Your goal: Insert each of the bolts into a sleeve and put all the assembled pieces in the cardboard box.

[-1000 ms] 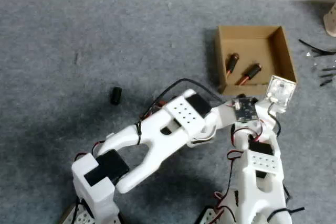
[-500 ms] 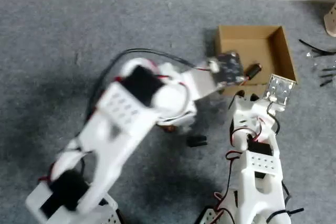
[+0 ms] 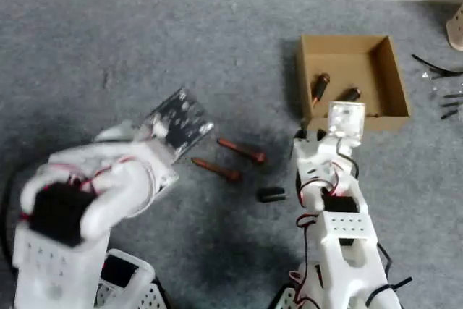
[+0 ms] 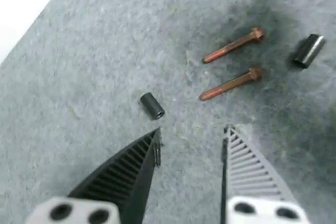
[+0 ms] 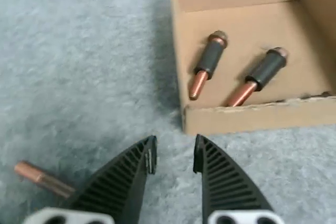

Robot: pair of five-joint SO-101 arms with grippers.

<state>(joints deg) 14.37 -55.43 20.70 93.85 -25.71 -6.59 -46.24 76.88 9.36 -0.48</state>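
Copper bolts lie parallel mid-frame, long axes left-right, heads right, with a black sleeve just lower right. Parted and empty: left gripper, right gripper.

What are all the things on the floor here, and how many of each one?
cardboard box: 1, brown, on the carpet ahead of the right arm.
sleeved bolts: 2, copper in black sleeves, lying inside the box.
bare bolts: 2, copper, side by side on the carpet between the two arms.
loose sleeves: 2, black, one near the right arm, one just ahead of the left gripper.
thin black strips: several, at the right edge of the high view.
carpet: 1, grey, under everything.
arms: 2, white, left arm and right arm.
grippers: 2, black, both open and empty; the right gripper points at the box.
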